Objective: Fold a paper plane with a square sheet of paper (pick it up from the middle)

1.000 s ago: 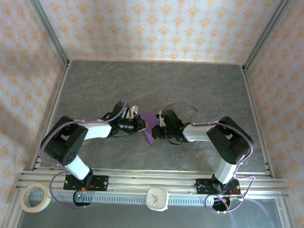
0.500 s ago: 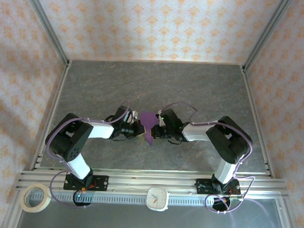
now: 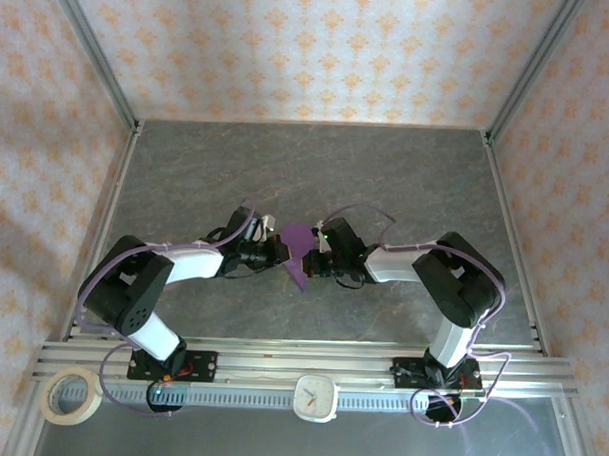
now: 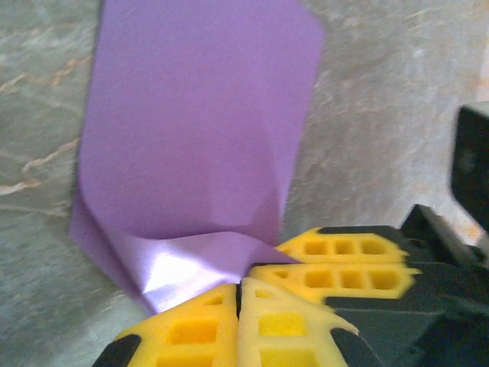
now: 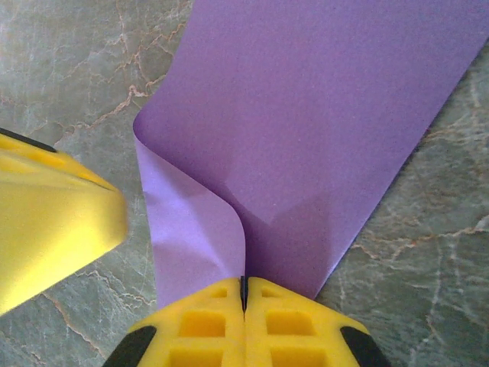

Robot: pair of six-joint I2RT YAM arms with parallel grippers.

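Both arms meet mid-table (image 3: 406, 182), tips facing each other, with the purple sheet (image 3: 301, 256) between them. The left gripper (image 4: 239, 287) has its jaws closed tip to tip, nipping the curled lower corner of the sheet. The right gripper (image 5: 244, 284) is also clamped with no gap, biting the spot where the doubled layer rolls over. The two sets of tips sit just beside each other at the same end of the sheet, so neither arm is nearer. From above, the sheet's long axis runs near-far, across the line joining the grippers, with a pointed end toward the arm bases. From each wrist, the free body of the sheet fans away from the tips over the table. The fold is a soft roll, not a pressed crease. My read is that the next move depends on that roll line: the grippers need to separate along it to flatten it without skewing the layers. Risk is tearing or slip, since both bites are small and close together.
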